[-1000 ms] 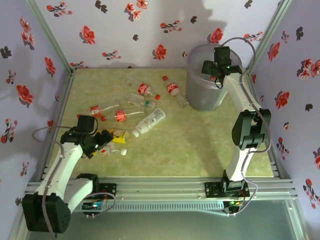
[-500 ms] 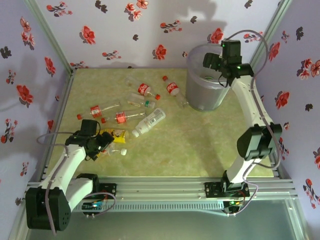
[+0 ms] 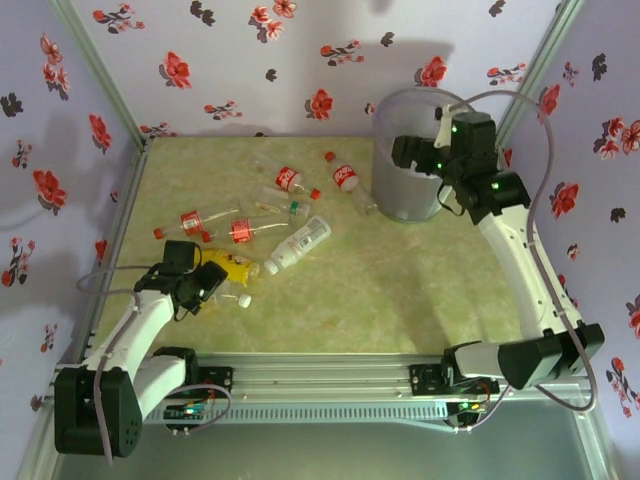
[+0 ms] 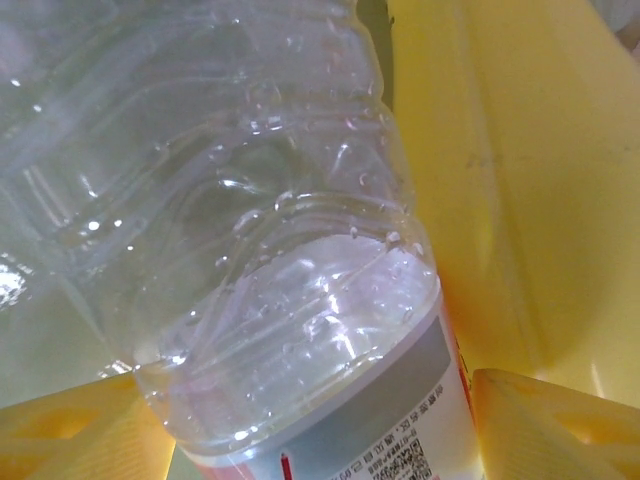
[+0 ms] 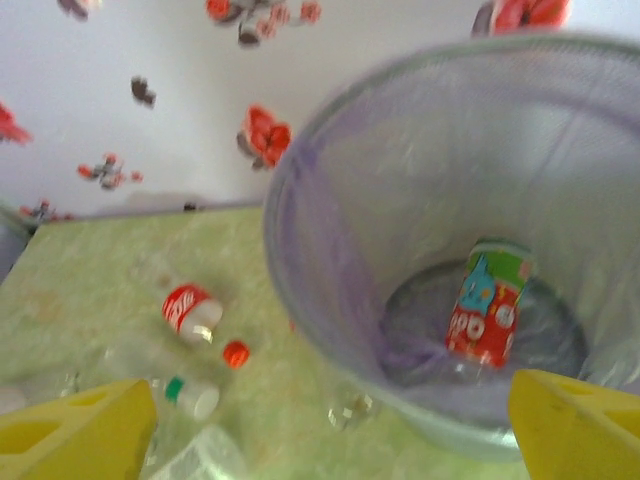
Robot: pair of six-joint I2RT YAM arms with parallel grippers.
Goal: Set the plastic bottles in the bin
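A pale green marbled tabletop (image 3: 400,290) is enclosed on three sides by lilac walls (image 3: 230,60) printed with red and black flowers, and an aluminium rail (image 3: 330,375) is set along its near edge. At the far right a large translucent grey plastic bin (image 3: 392,195) is stood upright close to the wall. On its bottom a bottle with a red, green and blue label (image 5: 487,310) is seen, leaning against the side. The other small plastic bottles are scattered over the left and middle of the table. A clear red-labelled bottle (image 3: 288,178) is laid at the far middle, and a second red-labelled bottle (image 3: 346,178) just left of the bin. Two more red-capped bottles (image 3: 240,231) are placed further left, a green-capped clear bottle (image 3: 278,205) between these groups, and a white-labelled bottle (image 3: 300,243) nearer the middle. At the near left a yellow bottle (image 3: 235,268) is found beside a crushed clear bottle (image 4: 270,250). The left gripper (image 3: 205,282) is lowered over that clear bottle, which is set between its yellow fingers; whether it is pinched cannot be told. The right gripper (image 3: 410,152) is held at the bin's rim with its fingers spread wide and nothing between them.
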